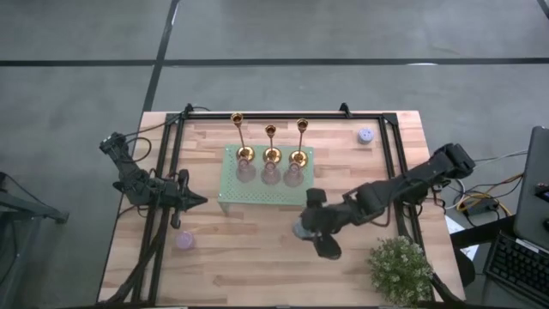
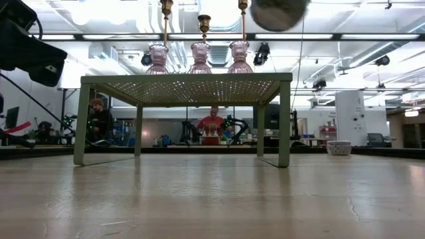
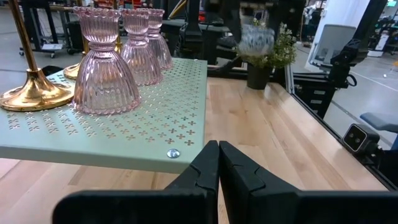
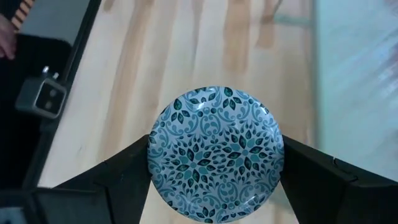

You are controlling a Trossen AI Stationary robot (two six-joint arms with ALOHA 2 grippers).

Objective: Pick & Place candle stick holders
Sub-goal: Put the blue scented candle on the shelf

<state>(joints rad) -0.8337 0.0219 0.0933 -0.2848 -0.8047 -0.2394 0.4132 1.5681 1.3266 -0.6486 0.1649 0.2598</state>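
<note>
- Right wrist view alone shows the pattern: a round piece [image 4: 216, 153] with blue-teal leaf print, clamped between the 2 fingers of the right gripper [image 4: 216, 168], 1 finger on each side.
- Low view shows the same round piece [image 2: 279, 13] held high, above the green stand [image 2: 186, 81].
- Left gripper [image 3: 218, 163]: fingers pressed together, holding nothing, just left of the stand's edge.
- 3 candlesticks [image 1: 270, 146]: shiny gold, thin stems on round flared bases, upright in 1 row on the stand behind 3 pink ribbed glass holders [image 3: 106, 68].
- Candlesticks stand apart from the right and left fingers, touched by neither.
</note>
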